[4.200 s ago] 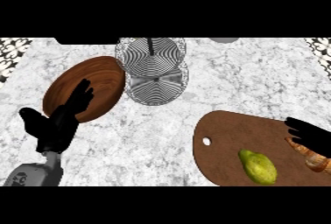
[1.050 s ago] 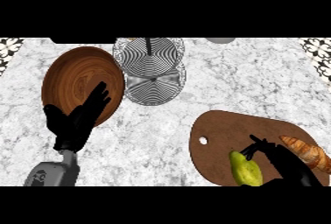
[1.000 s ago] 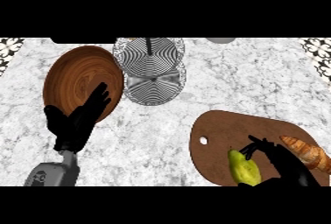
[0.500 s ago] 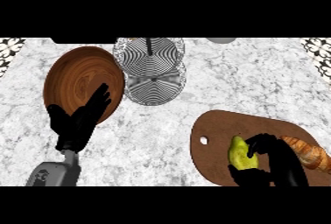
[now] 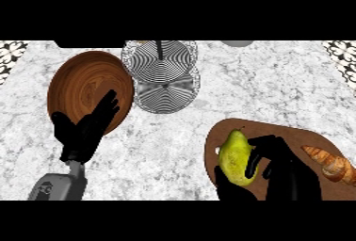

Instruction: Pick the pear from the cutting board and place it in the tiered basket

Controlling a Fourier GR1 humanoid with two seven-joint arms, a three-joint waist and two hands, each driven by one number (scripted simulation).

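Observation:
A yellow-green pear stands over the left part of the brown cutting board at the lower right. My right hand is shut on the pear, fingers curled over its right side and thumb below it. The tiered basket, a round wire basket in two levels, sits at the top centre. My left hand rests open at the left, fingers up, over the edge of a wooden bowl.
A brown wooden bowl lies at the upper left, beside the basket. A croissant lies on the right end of the cutting board. White marble counter spreads between the board and the basket.
My right hand has closed round the pear, and the pear now sits higher in view and further left over the board. The left hand has barely moved.

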